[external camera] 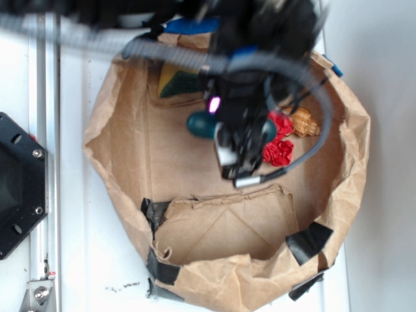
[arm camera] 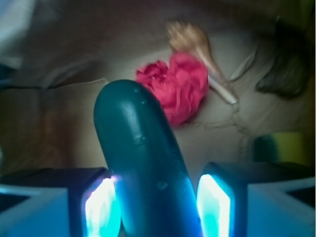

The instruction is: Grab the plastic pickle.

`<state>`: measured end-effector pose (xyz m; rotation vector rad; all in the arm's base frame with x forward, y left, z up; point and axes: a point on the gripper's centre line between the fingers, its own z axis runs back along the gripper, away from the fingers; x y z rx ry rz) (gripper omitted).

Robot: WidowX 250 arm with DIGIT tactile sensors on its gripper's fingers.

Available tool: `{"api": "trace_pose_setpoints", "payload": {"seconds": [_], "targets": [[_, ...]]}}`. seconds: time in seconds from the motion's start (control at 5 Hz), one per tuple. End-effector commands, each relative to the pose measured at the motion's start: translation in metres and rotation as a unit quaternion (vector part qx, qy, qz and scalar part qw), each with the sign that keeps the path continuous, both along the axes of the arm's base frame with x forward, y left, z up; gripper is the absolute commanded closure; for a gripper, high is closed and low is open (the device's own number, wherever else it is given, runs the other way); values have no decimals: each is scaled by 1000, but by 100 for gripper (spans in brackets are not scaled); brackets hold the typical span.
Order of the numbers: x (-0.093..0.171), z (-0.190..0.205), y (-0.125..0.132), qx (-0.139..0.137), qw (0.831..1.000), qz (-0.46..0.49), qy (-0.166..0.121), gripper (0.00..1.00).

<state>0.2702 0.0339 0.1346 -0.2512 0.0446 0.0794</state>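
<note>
My claw (arm camera: 158, 207) stands open around the plastic pickle (arm camera: 140, 168), one pad on each side. The left pad (arm camera: 101, 210) looks to be just touching its flank, while a narrow gap shows before the right pad (arm camera: 213, 207). The pickle lies inside the brown paper bag (external camera: 130, 156), on its floor, running away from my wrist toward the red crumpled thing (arm camera: 180, 86) and the tan toy (arm camera: 190, 39) beyond it.

The risk, as I judge it, is the skin: smooth, glossy and rounded, so an uneven squeeze could squirt it forward out of the pads or roll it sideways. Since one side seems nearer than the other, closing may shove the pickle across before both pads bite. The crinkled paper beneath (soft, not flat like a desk) could also let it tilt. From outside, only the pickle's two ends peek out, one on each side of my arm.
</note>
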Motion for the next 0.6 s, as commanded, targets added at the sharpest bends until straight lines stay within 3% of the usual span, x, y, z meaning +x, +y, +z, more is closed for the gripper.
{"api": "trace_pose_setpoints", "payload": {"seconds": [0.0,0.2,0.4], "targets": [[-6,49,-6,7,998,-18,-56,100],[-13,53,-8,6,998,-23,-59,100],[-13,46,-15,23,997,-28,-65,100]]}}
